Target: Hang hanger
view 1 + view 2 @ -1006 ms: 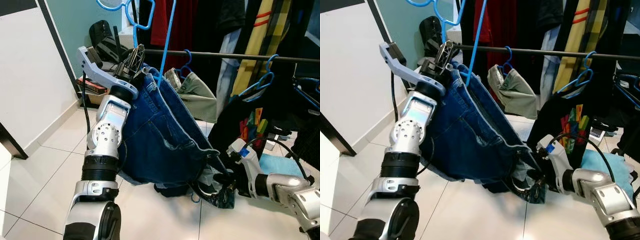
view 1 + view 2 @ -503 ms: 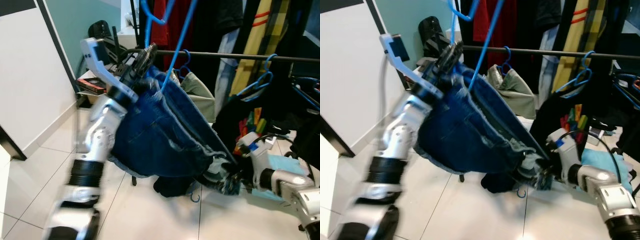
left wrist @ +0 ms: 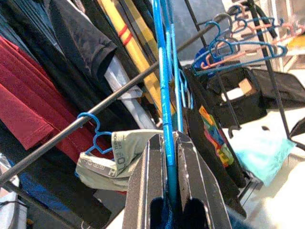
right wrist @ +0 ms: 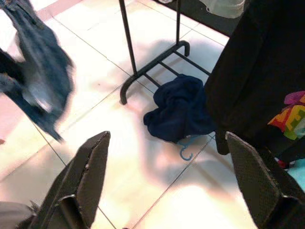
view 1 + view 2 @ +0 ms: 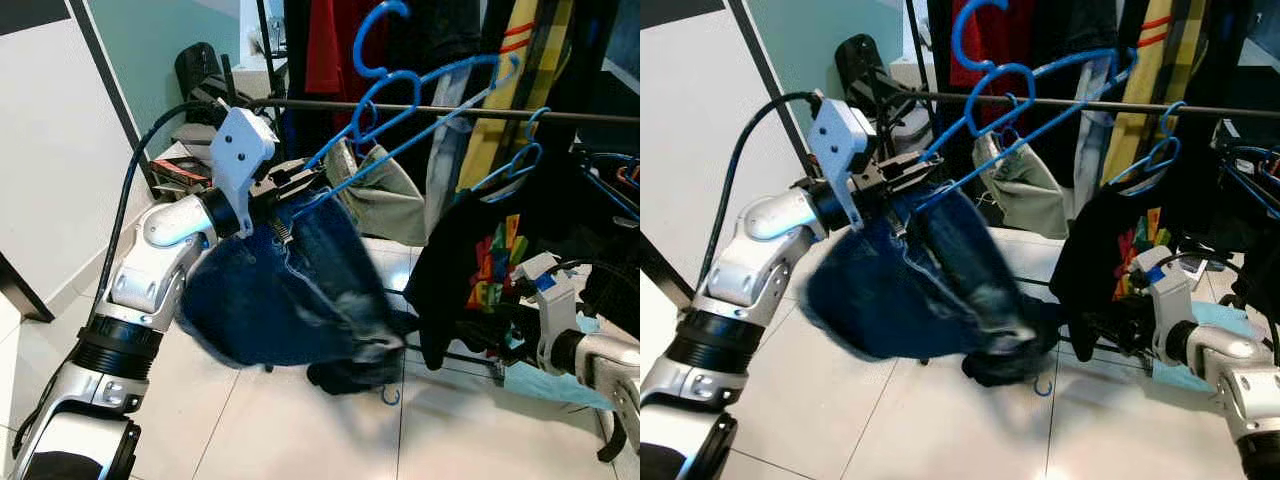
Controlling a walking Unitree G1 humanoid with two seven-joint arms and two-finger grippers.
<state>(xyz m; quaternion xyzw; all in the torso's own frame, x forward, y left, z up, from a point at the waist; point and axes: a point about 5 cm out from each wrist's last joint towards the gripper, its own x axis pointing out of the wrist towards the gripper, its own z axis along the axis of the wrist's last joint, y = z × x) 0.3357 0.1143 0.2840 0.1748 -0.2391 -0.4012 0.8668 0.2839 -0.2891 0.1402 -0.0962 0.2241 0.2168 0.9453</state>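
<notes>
Blue plastic hanger (image 5: pixel 420 105) pinched at one end between the fingers of the left gripper (image 3: pixel 167 157), just in front of the rail (image 5: pixel 560 116) and a little below it. Long axis slanting up from the gripper toward the right, crossing in front of the rail; hook (image 5: pixel 375 35) standing above the rail, not over it. Jeans (image 5: pixel 290 300) drooping from the gripped end, below the rail, blurred, hem loose.

Right gripper (image 4: pixel 167 176) low, below the rail's right part, fingers spread wide and holding nothing. Right arm (image 5: pixel 585 355) beside a black shirt with a coloured print (image 5: pixel 480 270) that hangs from the rail on a blue hanger (image 5: pixel 520 165).

Under the rail, on the tiled floor (image 4: pixel 157 186): a crumpled dark-blue cloth (image 4: pixel 178 112) with a small blue hook (image 4: pixel 185 151) beside it, near the stand's black foot (image 4: pixel 143 76).

On the rail itself: a grey-green garment (image 5: pixel 385 195) on a blue hanger. Behind the rail: red (image 5: pixel 330 50), black and yellow-striped (image 5: pixel 525 60) clothes. Left of the rail: a white wall panel (image 5: pixel 50 150) and a teal wall (image 5: pixel 160 40).
</notes>
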